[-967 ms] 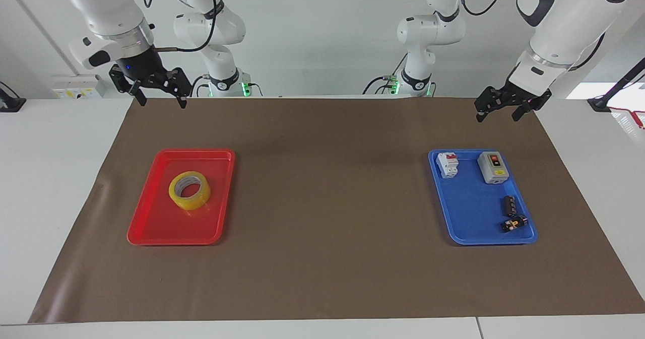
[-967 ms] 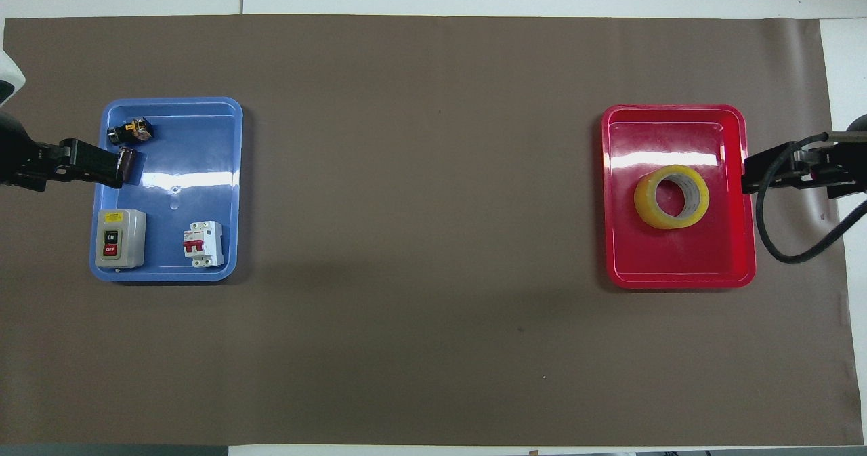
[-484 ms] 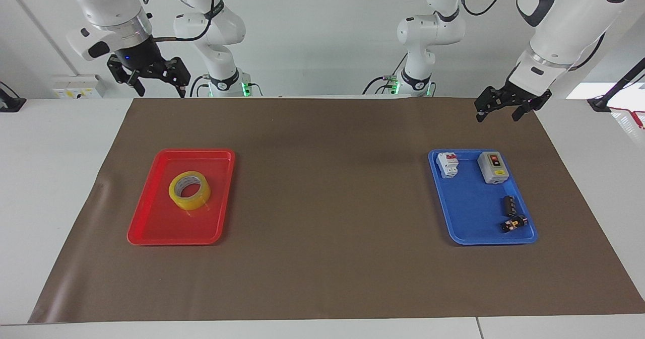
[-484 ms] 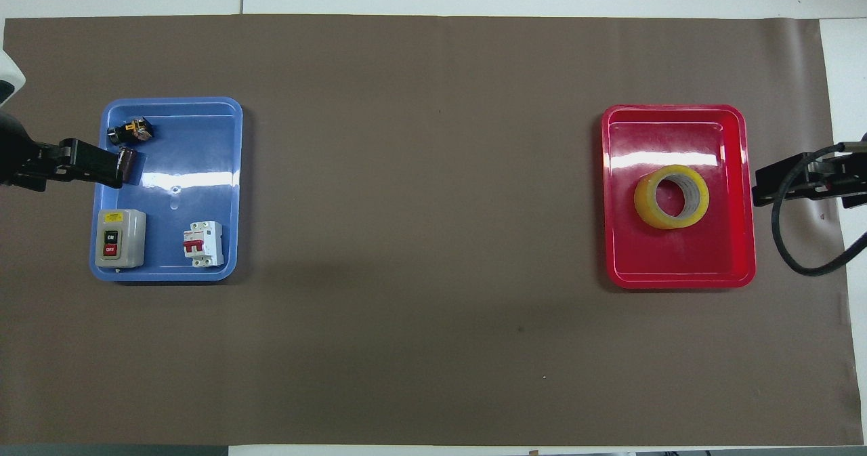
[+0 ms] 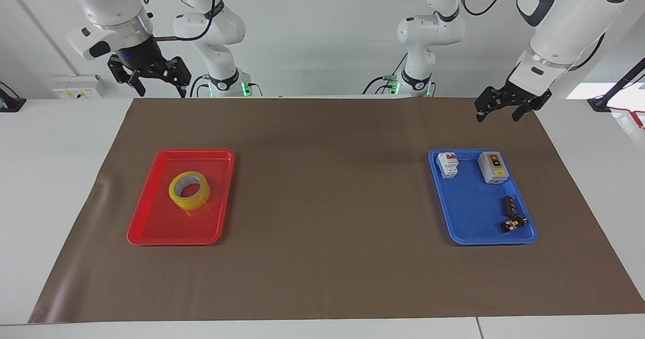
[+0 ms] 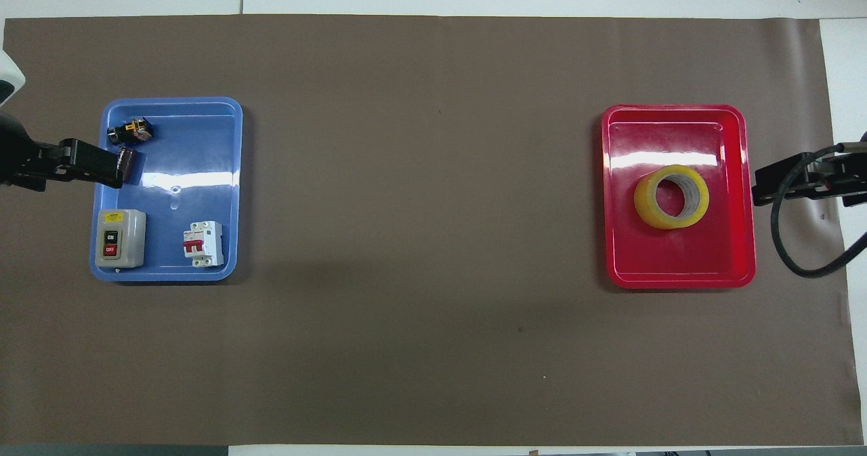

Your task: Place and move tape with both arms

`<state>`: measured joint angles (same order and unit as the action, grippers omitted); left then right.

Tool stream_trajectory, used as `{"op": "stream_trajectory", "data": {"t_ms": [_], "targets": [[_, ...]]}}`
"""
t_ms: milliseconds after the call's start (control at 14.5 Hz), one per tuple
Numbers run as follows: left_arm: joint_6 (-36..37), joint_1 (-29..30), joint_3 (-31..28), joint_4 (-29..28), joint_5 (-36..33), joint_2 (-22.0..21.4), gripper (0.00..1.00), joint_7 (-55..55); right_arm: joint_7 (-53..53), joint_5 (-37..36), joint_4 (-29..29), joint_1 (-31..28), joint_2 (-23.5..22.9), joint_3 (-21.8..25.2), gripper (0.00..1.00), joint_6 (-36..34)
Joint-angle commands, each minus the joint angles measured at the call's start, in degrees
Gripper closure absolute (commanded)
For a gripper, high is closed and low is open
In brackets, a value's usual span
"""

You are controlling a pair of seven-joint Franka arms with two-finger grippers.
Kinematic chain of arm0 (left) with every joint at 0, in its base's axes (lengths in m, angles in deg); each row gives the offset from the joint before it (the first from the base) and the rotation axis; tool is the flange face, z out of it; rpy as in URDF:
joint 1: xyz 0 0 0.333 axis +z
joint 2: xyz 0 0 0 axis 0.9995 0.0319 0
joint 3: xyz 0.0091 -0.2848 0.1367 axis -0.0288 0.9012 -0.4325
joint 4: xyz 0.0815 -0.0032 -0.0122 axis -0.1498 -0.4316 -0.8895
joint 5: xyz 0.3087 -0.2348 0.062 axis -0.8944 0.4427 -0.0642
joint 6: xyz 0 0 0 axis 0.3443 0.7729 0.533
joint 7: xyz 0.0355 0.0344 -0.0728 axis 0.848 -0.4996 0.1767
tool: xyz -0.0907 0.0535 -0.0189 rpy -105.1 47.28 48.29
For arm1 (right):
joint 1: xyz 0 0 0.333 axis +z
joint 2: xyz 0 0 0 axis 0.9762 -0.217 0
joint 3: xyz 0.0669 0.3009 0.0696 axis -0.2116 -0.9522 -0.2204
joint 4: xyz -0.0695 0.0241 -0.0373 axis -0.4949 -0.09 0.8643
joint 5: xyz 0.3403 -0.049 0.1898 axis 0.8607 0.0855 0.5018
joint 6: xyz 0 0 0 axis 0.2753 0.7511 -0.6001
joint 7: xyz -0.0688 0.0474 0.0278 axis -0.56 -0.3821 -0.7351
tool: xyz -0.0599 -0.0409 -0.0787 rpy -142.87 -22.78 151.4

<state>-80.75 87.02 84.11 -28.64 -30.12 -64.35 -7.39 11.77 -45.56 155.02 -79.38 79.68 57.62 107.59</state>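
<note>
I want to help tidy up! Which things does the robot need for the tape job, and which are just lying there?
For the job:
- tape
- right tool, open
- left tool, open

Just lying about:
- red tray under the tape
- blue tray
- grey switch box
- white breaker
- two small black parts

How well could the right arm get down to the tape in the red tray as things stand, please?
Probably yes: the tape lies alone in the red tray at the right arm's end, nothing over it, and the right gripper hangs open, raised near that tray.
</note>
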Motion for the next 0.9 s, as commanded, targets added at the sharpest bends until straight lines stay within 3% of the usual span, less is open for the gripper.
{"op": "stream_trajectory", "data": {"t_ms": [0,829], "targets": [[-0.3,0.1,-0.3,-0.5,0.5,-0.8,0.0,-0.6,-4.0,-2.3,-0.5,-0.6,-0.2,-0.6,0.0,0.3],[-0.3,0.1,-0.3,-0.5,0.5,-0.8,0.0,-0.6,-3.6,-0.6,2.0,-0.5,1.2,-0.8,0.0,2.2]]}}
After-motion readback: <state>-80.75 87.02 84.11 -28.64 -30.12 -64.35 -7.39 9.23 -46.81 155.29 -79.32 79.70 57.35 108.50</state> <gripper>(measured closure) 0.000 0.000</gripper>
